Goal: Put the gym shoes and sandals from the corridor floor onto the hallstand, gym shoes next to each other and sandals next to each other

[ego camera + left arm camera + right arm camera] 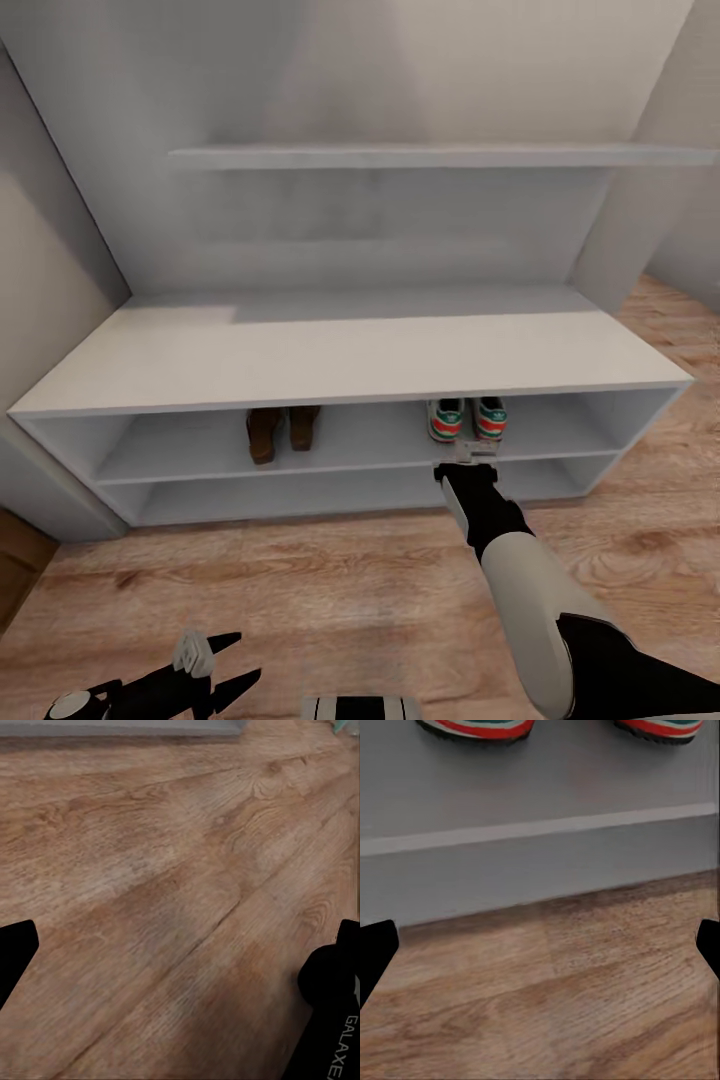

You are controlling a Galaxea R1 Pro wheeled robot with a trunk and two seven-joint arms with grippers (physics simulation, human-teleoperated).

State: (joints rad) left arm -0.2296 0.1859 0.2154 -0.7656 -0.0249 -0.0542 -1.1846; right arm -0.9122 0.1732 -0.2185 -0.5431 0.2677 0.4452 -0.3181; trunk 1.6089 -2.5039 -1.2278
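The right arm reaches forward and down, its gripper (pixel 470 455) just in front of the hallstand (pixel 350 350) upper shelf slot, fingers spread wide and empty. The gym shoes (pixel 466 418) stand side by side in that slot, heels outward, just beyond the gripper. The sandals (pixel 282 430) sit together further left in the same slot. The left gripper (pixel 222 662) hangs low over the corridor floor (pixel 330 590), fingers open, holding nothing.

The bench top hid the fronts of the gym shoes (pixel 467 418) and sandals (pixel 281 431) (heels showed).
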